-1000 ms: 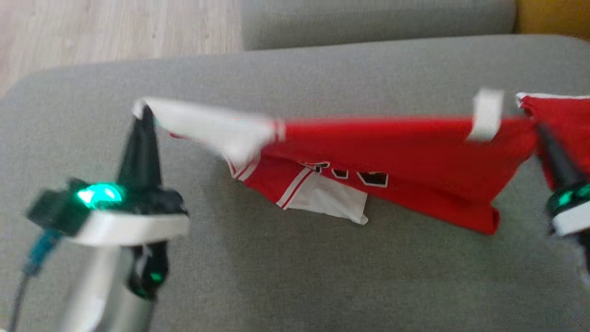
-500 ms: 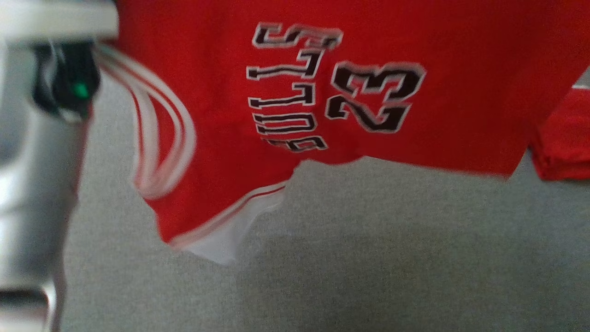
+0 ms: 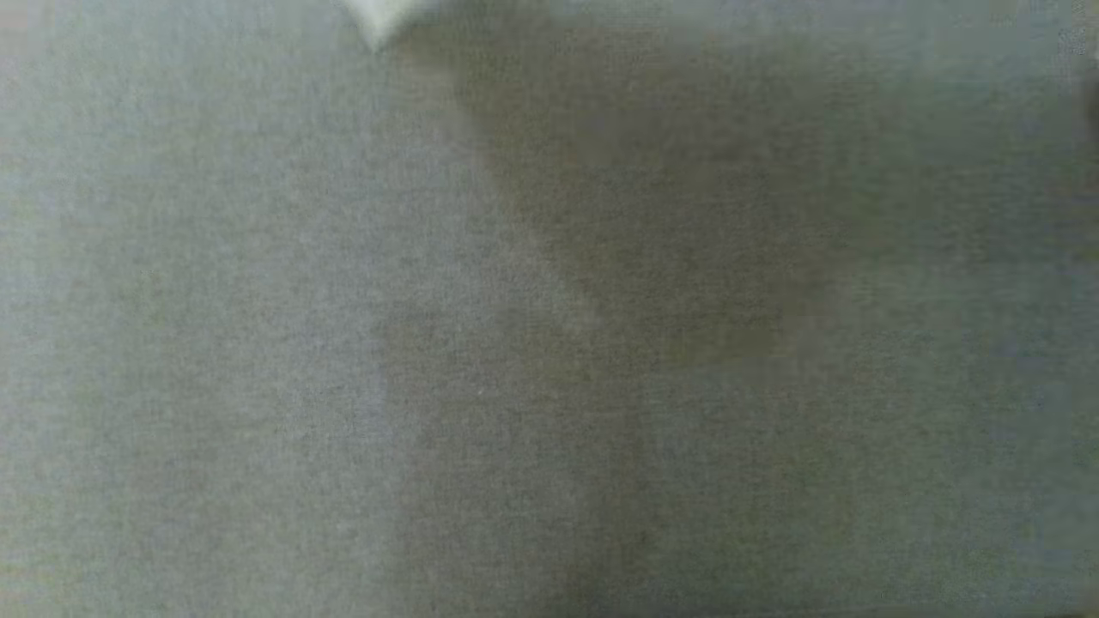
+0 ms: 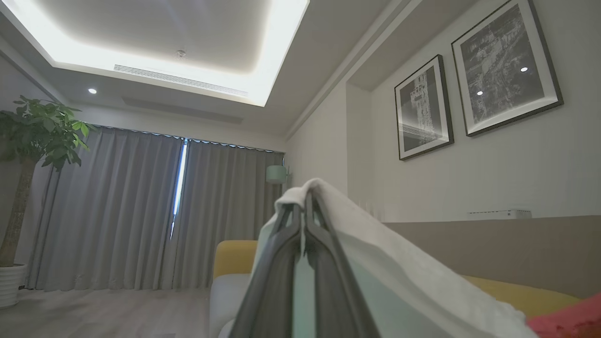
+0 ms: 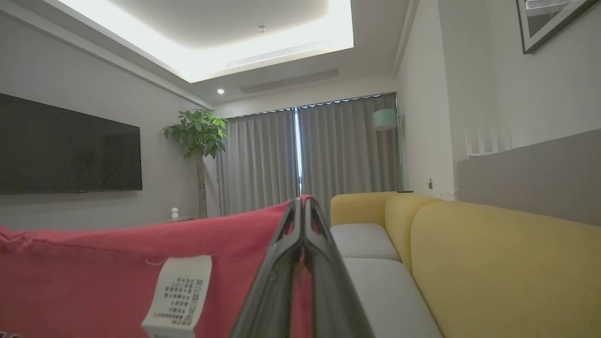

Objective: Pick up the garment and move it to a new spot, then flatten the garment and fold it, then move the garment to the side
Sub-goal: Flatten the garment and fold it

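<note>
The left gripper (image 4: pixel 304 202) was clenched on the white edge of the garment (image 4: pixel 375 253) and the right gripper (image 5: pixel 303 204) on its red hem (care label (image 5: pixel 181 293) facing out). The cloth hung stretched between them over the grey cushion (image 3: pixel 258 343), probably ready for laying flat.

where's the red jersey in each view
Head view: blurred white tip, likely the jersey, at the top edge, left of centre.
Left wrist view: its white part draped over the left gripper, centre to lower right.
Right wrist view: red fabric lower left, pinched by the right gripper.
Shared landmark: potted plant, both wrist views.
</note>
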`<state>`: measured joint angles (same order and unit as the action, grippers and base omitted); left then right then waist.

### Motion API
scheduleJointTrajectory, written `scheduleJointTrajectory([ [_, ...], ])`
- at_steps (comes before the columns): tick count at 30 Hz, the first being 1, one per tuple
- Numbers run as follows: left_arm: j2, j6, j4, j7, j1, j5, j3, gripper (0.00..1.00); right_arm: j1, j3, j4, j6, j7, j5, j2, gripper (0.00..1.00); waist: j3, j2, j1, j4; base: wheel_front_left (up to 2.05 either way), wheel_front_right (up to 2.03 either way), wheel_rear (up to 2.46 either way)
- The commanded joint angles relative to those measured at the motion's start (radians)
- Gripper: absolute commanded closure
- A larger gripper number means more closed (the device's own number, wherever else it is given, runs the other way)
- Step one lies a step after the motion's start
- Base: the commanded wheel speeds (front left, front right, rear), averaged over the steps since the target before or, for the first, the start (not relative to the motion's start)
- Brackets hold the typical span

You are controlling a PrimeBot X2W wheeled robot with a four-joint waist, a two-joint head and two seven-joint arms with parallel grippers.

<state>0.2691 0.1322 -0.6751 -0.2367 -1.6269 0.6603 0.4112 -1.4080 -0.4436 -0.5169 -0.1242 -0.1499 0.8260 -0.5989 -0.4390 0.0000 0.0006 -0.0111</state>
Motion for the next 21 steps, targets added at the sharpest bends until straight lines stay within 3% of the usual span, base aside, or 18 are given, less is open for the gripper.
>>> scheduleJointTrajectory([
  [1,0.034,-0.002,0.013,-0.008,-0.044,-0.001,-0.005,1.00,-0.014,-0.003,-0.001,-0.007,-0.021,-0.007,0.004,1.00,-0.056,0.0000,-0.0006,-0.020,0.00,0.00,0.00],
  [6,0.025,-0.002,0.007,-0.023,-0.056,0.043,0.042,1.00,-0.066,-0.064,-0.082,-0.007,-0.070,-0.004,-0.006,1.00,-0.085,0.0000,-0.0006,-0.042,0.00,0.00,0.00],
  [11,0.048,-0.002,0.087,-0.025,0.053,0.101,0.083,1.00,-0.039,-0.148,-0.122,-0.007,-0.084,0.027,-0.038,1.00,-0.106,0.0000,-0.0006,-0.058,0.00,0.00,0.00],
  [17,0.112,-0.002,0.224,-0.025,0.328,0.170,0.140,1.00,0.109,-0.230,-0.162,-0.007,-0.100,0.091,-0.076,1.00,-0.051,0.0000,-0.0006,-0.064,0.00,0.00,0.00],
  [21,0.180,-0.002,0.328,-0.025,0.602,0.233,0.177,1.00,0.304,-0.305,-0.161,-0.007,-0.106,0.154,-0.120,1.00,0.037,0.0000,-0.0006,-0.065,0.00,0.00,0.00],
])
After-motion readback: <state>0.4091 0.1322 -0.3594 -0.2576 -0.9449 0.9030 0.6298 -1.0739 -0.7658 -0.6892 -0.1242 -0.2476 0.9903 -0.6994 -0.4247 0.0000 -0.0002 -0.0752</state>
